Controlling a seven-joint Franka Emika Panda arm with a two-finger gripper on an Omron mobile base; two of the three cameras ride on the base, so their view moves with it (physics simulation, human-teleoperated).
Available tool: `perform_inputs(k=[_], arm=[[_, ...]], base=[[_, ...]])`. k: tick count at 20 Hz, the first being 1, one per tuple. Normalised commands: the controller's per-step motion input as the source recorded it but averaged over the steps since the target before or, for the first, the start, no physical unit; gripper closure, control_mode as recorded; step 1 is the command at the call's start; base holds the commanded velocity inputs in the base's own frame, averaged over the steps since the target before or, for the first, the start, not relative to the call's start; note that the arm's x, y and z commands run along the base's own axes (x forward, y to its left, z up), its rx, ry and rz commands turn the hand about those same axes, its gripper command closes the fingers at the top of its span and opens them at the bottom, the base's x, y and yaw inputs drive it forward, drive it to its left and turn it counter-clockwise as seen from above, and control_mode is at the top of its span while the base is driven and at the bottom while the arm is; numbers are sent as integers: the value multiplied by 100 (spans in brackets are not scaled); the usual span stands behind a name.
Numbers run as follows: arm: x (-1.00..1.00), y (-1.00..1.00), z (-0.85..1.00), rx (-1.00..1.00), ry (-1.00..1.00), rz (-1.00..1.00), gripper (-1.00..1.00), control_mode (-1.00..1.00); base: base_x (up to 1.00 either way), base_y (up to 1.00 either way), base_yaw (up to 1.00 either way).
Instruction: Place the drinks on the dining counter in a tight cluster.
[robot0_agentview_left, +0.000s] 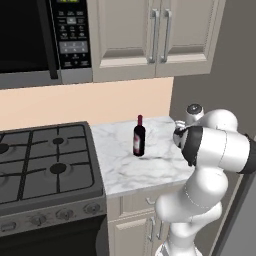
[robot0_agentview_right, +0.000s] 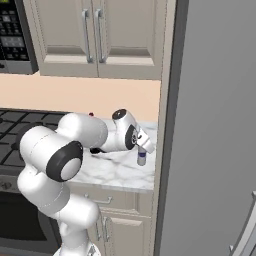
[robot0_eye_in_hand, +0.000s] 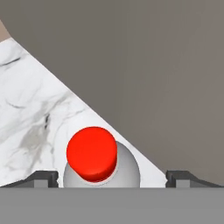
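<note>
Fingers (robot0_eye_in_hand: 112, 178) stood wide, one tip at each lower corner of the hand view, nothing gripped between them. The small pale bottle (robot0_eye_in_hand: 101, 168) sat directly between the two tips, its red cap left of centre and facing the camera, and the hand looked down at the bottle at a slant. Bottle upright; axis vertical; fingers flanked it on both sides but did not appear to touch it.

In the right base view the hand pointed down over the same bottle (robot0_agentview_right: 142, 158), which stood on the short marble counter (robot0_agentview_right: 112, 172) near its right edge, just beside the tall grey panel (robot0_agentview_right: 210, 125). Little room on that side, in my judgement: a sideways drift could knock a finger against the panel.

Appearance: pale grey-white rounded shoulder, bright red cap, a dark band low on the body in the right base view. Small and narrow, probably light and easy to tip.

A dark wine bottle (robot0_agentview_left: 139, 136) stood upright further left on the same counter, well apart, near the stove (robot0_agentview_left: 47, 160).

Likely step: closing on the pale bottle for pickup. Neither bottle was yet on the dining counter.
</note>
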Motion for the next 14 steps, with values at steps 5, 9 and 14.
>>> perform_inputs(k=[5, 9, 14], arm=[[0, 0, -13, 0, 0, 1, 100, -100], [0, 0, -12, 0, 0, 1, 100, -100], [-16, 10, -1, 0, 0, 4, 100, -100]], base=[[0, 0, 0], [0, 0, 0], [0, 0, 0]])
